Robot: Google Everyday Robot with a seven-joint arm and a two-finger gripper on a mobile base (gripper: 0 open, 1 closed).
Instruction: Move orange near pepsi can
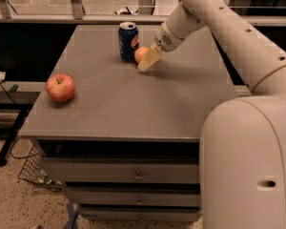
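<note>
The orange (140,54) rests on the grey table (133,104) at the back, just right of the upright dark blue pepsi can (128,41) and almost touching it. My gripper (148,61) reaches down from the right and sits right at the orange's right front side, covering part of it. The arm (214,18) stretches in from the upper right.
A red apple (60,88) lies near the table's left edge, far from the gripper. The table has drawers (133,175) below its front edge. A wire basket (33,173) stands on the floor at the lower left. My base (250,166) fills the lower right.
</note>
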